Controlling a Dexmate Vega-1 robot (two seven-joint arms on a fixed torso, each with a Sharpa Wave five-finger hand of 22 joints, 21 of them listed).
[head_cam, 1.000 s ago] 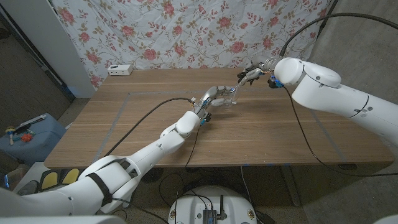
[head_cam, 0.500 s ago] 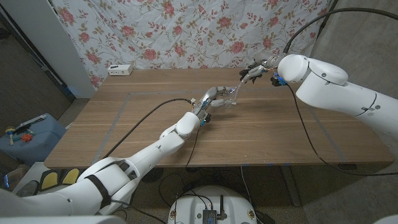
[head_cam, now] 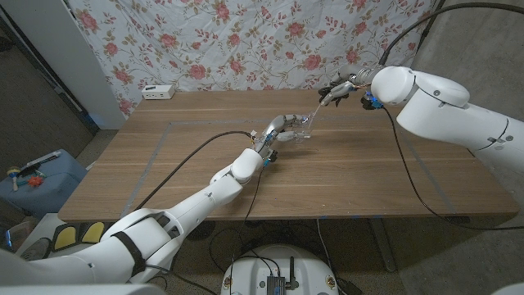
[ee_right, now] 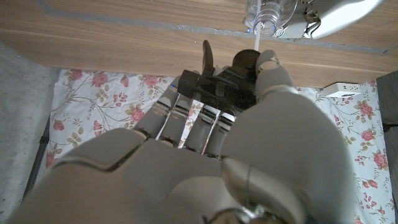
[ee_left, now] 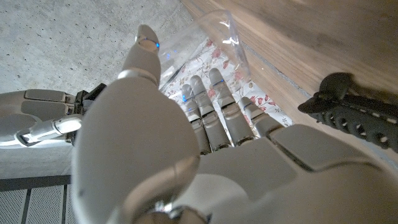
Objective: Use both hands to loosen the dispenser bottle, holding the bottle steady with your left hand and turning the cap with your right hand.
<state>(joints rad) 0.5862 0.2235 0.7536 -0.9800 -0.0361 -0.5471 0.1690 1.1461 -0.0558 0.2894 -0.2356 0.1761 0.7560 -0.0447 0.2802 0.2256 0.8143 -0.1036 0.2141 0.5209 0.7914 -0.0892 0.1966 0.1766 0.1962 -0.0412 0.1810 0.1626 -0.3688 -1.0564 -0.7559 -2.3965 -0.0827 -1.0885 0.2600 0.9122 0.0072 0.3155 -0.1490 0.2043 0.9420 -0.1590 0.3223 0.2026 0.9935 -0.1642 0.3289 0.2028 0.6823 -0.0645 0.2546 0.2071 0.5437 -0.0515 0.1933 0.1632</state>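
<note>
A long wooden table, smooth with a fine grain and a faint taped rectangle across its top, carries everything; behind its far edge hangs a cloth printed with pink roses. The robot's right hand is raised above the table near the far edge, its fingers curled round a black pump cap with a ribbed collar and a flat spout; a thin clear tube slants down from the cap to the bottle's open neck, so the cap is off the neck while the tube's lower end reaches it. The left hand is held above the table just inside the far edge, a little past the middle, fingers wrapped closed round the clear plastic bottle, which is small, see-through and hard to outline against the wood in the head view. In the left wrist view the hand's back covers most of the bottle, leaving its glossy upper wall showing; whether it stands upright or leans I cannot tell. The right wrist view shows the bottle's round threaded neck beside the left hand's pale shell. A small white box lies at the table's far left corner.
</note>
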